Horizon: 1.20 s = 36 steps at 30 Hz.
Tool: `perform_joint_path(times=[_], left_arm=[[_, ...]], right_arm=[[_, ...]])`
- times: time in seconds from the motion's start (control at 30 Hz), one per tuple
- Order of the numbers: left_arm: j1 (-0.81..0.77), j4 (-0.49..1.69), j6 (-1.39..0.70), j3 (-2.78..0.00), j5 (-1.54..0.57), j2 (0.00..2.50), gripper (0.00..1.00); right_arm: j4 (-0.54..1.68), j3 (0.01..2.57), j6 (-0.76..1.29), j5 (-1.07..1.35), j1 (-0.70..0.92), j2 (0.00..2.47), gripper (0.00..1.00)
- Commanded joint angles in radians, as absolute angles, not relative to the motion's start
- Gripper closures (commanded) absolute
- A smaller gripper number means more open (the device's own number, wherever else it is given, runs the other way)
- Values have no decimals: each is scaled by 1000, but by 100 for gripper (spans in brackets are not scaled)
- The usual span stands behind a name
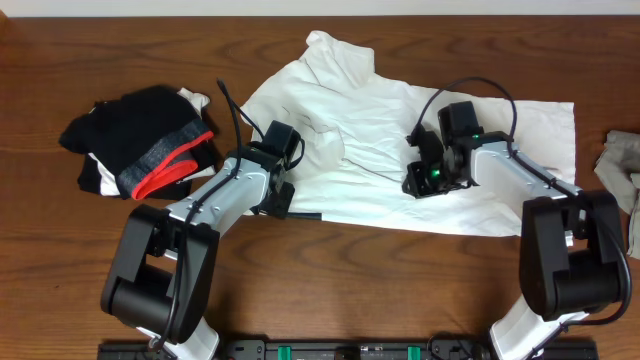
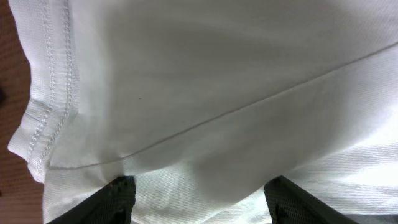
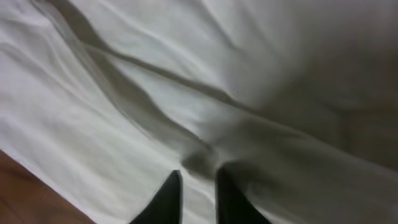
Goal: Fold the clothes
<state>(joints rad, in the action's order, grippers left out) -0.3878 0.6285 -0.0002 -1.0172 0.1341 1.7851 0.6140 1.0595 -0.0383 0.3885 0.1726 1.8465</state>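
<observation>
Dark wood worktop (image 1: 60, 40) runs under both arms. My left gripper (image 2: 200, 185) stands wide open, low over the white T-shirt (image 1: 370, 120) beside a stitched hem, holding nothing. My right gripper (image 3: 198, 177) has its jaws only slightly apart at a crease right of centre; the shirt lies spread across the middle of the overhead frame, with black garments (image 1: 140, 140) at far left.

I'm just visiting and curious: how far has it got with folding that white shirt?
Barely started. Nothing looks folded yet: the white T-shirt lies spread and rumpled on the table. In hand: the left gripper hangs open over a hemmed edge; the right gripper sits at a small pucker of cloth. All folds remain.
</observation>
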Motion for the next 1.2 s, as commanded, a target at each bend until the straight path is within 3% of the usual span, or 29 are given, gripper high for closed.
perform_joint_path(times=[0.0, 0.1, 0.17, 0.27, 0.3, 0.5, 0.77, 0.93, 1.17], left_arm=[[-382, 629, -1, -1010, 142, 1796, 31], [-382, 627, -2, -1010, 142, 1796, 31], [-382, 624, -2, -1010, 142, 1796, 31], [-382, 622, -2, -1010, 142, 1796, 31], [-382, 622, -2, -1010, 142, 1796, 31], [-382, 623, -2, -1010, 142, 1796, 31], [-382, 624, -1, -1010, 142, 1796, 31], [-382, 623, -1, -1010, 142, 1796, 31], [-382, 623, -1, -1010, 142, 1796, 31]], right_arm=[[618, 1066, -62, 400, 176, 1832, 59], [614, 1066, -61, 399, 175, 1832, 52], [602, 1066, -57, 386, 175, 1833, 53], [566, 1066, -9, 327, 178, 1833, 83], [554, 1066, 11, 303, 178, 1833, 88], [455, 1066, 51, 198, 172, 1833, 97], [560, 1098, -14, 558, 160, 1737, 85], [689, 1098, -69, 527, 196, 1693, 76], [667, 1067, -56, 345, 267, 1765, 79]])
